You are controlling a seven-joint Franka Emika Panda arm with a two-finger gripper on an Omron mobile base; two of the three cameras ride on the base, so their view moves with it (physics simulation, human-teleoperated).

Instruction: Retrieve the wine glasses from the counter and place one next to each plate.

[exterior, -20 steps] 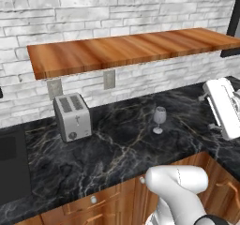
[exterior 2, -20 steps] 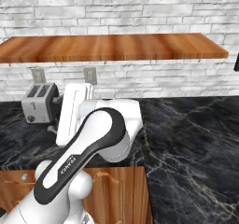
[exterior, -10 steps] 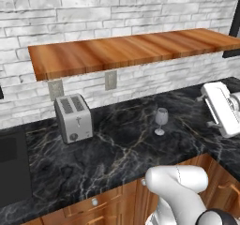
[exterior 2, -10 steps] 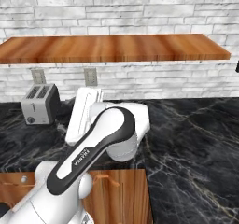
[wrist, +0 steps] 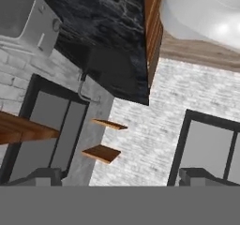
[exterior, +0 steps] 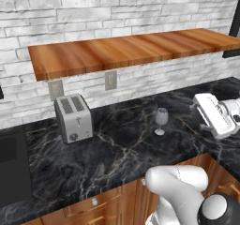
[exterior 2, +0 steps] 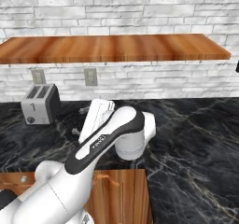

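- A silver toaster (exterior: 73, 117) stands on the table (exterior: 117, 158) close to the brick wall (exterior: 93, 8), and it is our landmark.
- To the right of the toaster, out on open marble, stands one wine glass (exterior: 161, 121), upright and alone, nothing touching it.
- Farther right again, well past the glass, the end effector (exterior: 202, 110) hangs over the table at the right edge of the left base view; in the hand view its two dark fingers (wrist: 40, 176) stand wide apart with nothing between them, so it is open and empty.
- Between toaster and glass the marble lies bare; the white arm (exterior 2: 105, 139) crosses in front of the counter in the right base view and hides the area to the right of the toaster there.
- The glass is smoky grey and see-through, with a rounded bowl, a short stem and a round foot, and it is shorter than the toaster.
- Above the toaster runs a long brown wooden shelf (exterior: 131, 50), with two wall sockets (exterior: 110, 80) beneath it.
- The table is black marble with pale veins, on brown wooden cabinets (exterior: 93, 207).
- The wall is pale grey brick.
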